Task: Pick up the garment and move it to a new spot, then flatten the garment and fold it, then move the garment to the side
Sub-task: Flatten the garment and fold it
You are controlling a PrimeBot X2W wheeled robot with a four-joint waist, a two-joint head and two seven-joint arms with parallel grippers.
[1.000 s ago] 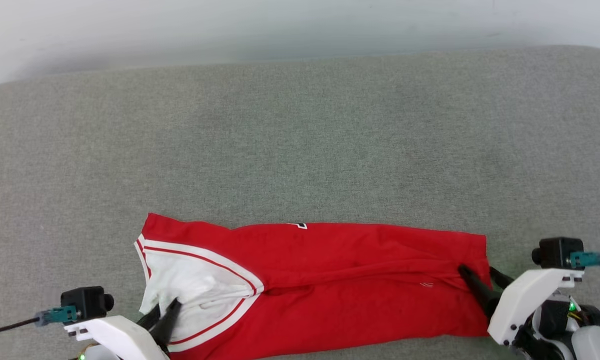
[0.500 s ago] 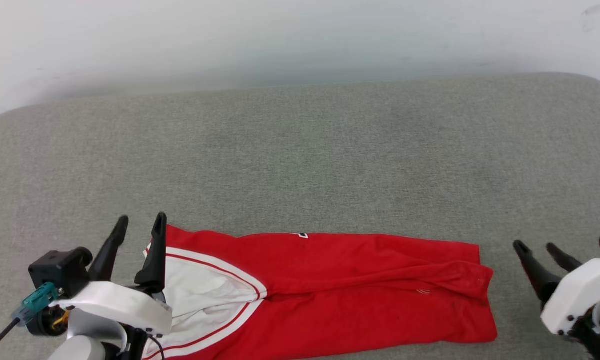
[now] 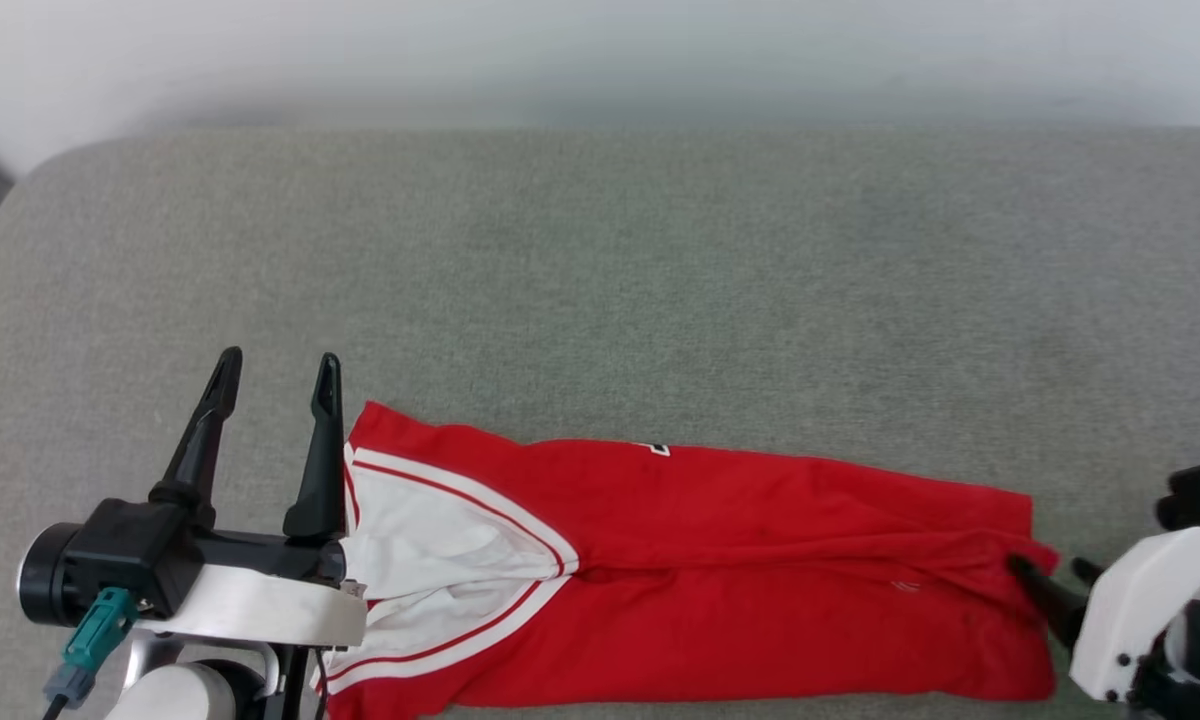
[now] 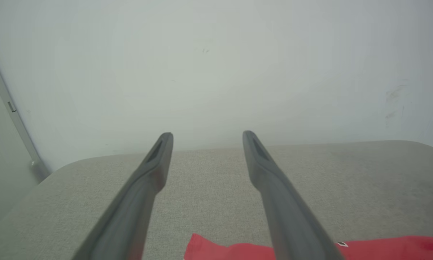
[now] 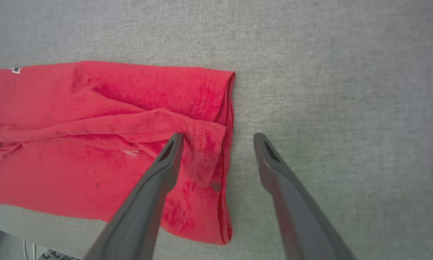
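On grey upholstery point(image 3: 600, 280), a shirt point(image 3: 740, 560) with an unreadable white mark point(image 3: 657, 449) is flanked by the left gripper point(image 3: 278, 358) and right gripper point(image 3: 1050, 565), both spread apart.

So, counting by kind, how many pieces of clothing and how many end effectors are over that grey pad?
Garment: 1
End effectors: 2 (left end effector, right end effector, both open)
Total: 3

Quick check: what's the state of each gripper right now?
Left gripper: open, holding nothing.
Right gripper: open, holding nothing, poised at the hem end of the bright red fabric T-shirt with white sleeves.
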